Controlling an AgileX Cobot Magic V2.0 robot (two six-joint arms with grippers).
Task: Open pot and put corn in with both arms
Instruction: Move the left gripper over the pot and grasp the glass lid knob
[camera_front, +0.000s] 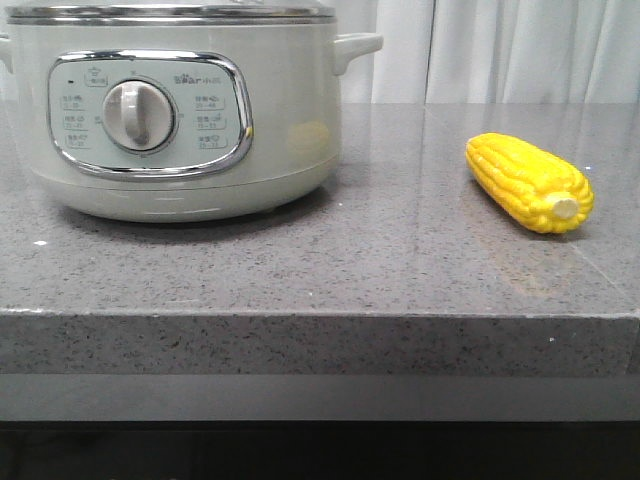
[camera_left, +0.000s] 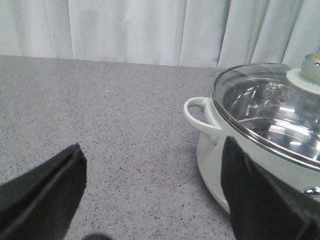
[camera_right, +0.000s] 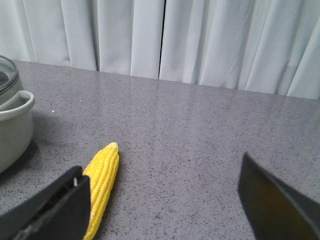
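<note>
Left gripper (camera_left: 152, 195): two matte black wedge-shaped fingers (camera_left: 45, 195) spread wide, nothing between them, hovering over bare counter just beside the pot. Right gripper (camera_right: 162, 200): same black wedge fingers (camera_right: 50, 210), also spread wide and empty, with the corn near its one finger. Large round pale grey-green electric pot (camera_front: 175, 110) sits on the left of the speckled grey stone countertop (camera_front: 380, 270), glossy enamel-like body, small looped side handle (camera_front: 355, 47), chrome-framed rounded-rectangle control panel (camera_front: 150, 113) with a round white dial (camera_front: 138, 115) and small printed icons around it. Lid is on: domed clear glass lid (camera_left: 265, 107) with a steel rim and a pale green knob (camera_left: 306, 75), shiny steel interior showing through the glass. Bright yellow corn cob (camera_front: 528, 182) lies flat on the counter's right side, well apart from the pot, tapered shape, neat rows of bumpy kernels, pale stub end (camera_front: 566, 208) facing the front edge. Countertop is polished enough to show faint reflections of the cob and the pot. Pleated white curtain (camera_right: 165, 40) hangs behind the counter. Neither arm shows in the front view.
</note>
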